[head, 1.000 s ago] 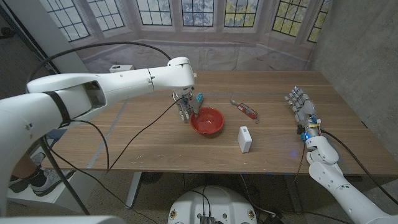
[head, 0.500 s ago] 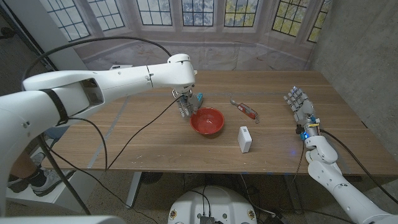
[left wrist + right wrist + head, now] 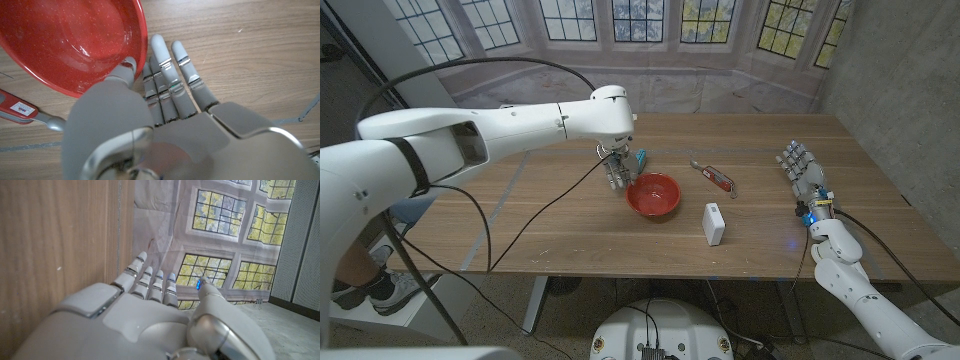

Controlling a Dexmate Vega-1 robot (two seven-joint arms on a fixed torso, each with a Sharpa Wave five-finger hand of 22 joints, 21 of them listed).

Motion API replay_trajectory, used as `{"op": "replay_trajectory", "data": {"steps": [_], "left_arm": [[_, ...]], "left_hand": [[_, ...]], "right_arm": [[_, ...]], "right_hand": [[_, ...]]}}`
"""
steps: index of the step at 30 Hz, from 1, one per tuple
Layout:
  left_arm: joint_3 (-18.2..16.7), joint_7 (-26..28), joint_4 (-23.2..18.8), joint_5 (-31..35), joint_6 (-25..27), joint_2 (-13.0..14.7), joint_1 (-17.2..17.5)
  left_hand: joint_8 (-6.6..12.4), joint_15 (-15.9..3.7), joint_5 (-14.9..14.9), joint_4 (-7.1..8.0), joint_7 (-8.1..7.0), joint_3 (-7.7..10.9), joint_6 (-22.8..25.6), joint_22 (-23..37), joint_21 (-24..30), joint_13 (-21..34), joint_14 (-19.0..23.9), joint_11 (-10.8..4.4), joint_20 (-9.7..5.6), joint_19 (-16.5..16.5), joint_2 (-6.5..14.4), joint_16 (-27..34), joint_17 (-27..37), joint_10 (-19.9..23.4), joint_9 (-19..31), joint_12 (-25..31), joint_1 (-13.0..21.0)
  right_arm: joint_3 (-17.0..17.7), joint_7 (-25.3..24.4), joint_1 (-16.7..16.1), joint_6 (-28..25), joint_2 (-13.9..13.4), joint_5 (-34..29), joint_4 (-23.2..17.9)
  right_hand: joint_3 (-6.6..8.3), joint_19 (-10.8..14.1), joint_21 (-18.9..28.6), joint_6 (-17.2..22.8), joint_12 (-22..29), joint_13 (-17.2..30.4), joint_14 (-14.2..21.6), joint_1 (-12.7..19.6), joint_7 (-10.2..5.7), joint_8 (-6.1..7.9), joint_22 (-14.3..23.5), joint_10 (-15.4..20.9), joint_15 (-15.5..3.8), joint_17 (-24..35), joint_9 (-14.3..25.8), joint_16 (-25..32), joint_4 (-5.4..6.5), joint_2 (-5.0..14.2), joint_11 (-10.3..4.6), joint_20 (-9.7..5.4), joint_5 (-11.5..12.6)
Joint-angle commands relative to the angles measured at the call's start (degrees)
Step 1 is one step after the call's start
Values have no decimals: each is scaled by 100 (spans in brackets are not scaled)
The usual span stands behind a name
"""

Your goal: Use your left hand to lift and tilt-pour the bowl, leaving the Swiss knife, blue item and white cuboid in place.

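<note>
Wooden table (image 3: 570, 215) spans the head view, with leaded windows behind it along the top of the frame. Red bowl (image 3: 653, 194) sits upright on the table just left of centre, rim level. Left hand (image 3: 616, 170) is at the bowl's upper-left rim, fingers pointing down. In the left wrist view the thumb (image 3: 126, 69) reaches over the bowl's rim, its tip inside the bowl, while the other fingers (image 3: 170, 75) stretch out straight over the wood beside the bowl, apart from it; no grip on the bowl is visible, and the fingers are extended, not curled.

Blue item (image 3: 641, 158) stands just above-left of the bowl, right beside the left hand, partly hidden by it. Knife (image 3: 717, 177), red with a metal end, lies up and to the right of the bowl, apart from it; its red body and metal tip also show at the left edge of the left wrist view (image 3: 20, 111). White cuboid (image 3: 713, 223) lies lower right of the bowl, near it, not touching.

Right hand (image 3: 805, 170) is at the right side of the frame near the table's edge, well apart from everything, fingers straight and spread slightly, holding nothing; the right wrist view shows the same extended fingers (image 3: 150, 282)
</note>
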Motion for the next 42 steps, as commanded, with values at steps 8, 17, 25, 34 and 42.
{"op": "replay_trajectory", "data": {"steps": [8, 17, 25, 34, 42], "left_arm": [[257, -497, 483, 104, -286, -211, -197], [397, -709, 712, 242, -419, -369, -258], [470, -863, 879, 333, -517, -500, -268], [485, -858, 893, 450, -504, -588, -246], [454, -766, 838, 477, -392, -601, -191]], "left_hand": [[-141, -25, 0, 6, 231, -26, -384, 10, 85, -65, -50, 80, 40, -78, -17, -65, -40, -188, -21, -185, -108], [-154, -38, 0, -21, 229, -29, -359, 9, 129, -108, -31, 85, 38, -68, -12, -36, -6, -170, -37, -237, -93], [-177, -33, -4, -28, 236, -44, -365, 7, 161, -146, -40, 83, 33, -81, -1, -17, 14, -168, -49, -287, -97], [-130, -80, -5, -82, 167, -68, -154, 5, 252, -192, 63, 2, -8, -31, 32, 79, 20, 7, -66, -298, -17], [-91, -153, 0, -139, 122, -81, 59, 9, 373, -142, 175, -81, -75, 19, 97, 188, 8, 224, -74, -246, 142]], "right_arm": [[-14, 62, 143, 7, 77, 21, 222], [6, 133, 164, 57, 145, 80, 360], [38, 160, 123, 83, 147, 111, 377], [78, 190, 75, 133, 165, 152, 376], [106, 199, 12, 180, 171, 166, 355]], "right_hand": [[20, 46, 18, 31, 14, 30, 38, 5, -11, 6, 33, 25, -149, 14, 26, 33, -27, 11, 19, -199, -15], [21, 54, 21, 33, 15, 30, 55, 3, -13, 7, 34, 29, -142, 16, 26, 41, -26, 15, 14, -191, -14], [23, 61, 22, 35, 15, 30, 62, 1, -11, 7, 34, 29, -142, 18, 26, 44, -27, 17, 17, -187, -14], [26, 69, 23, 35, 16, 30, 63, 0, -11, 7, 34, 31, -147, 20, 26, 46, -28, 20, 16, -191, -14], [29, 74, 24, 34, 21, 31, 69, 4, -15, 6, 34, 44, -140, 20, 26, 47, -34, 17, 13, -191, -14]]}}
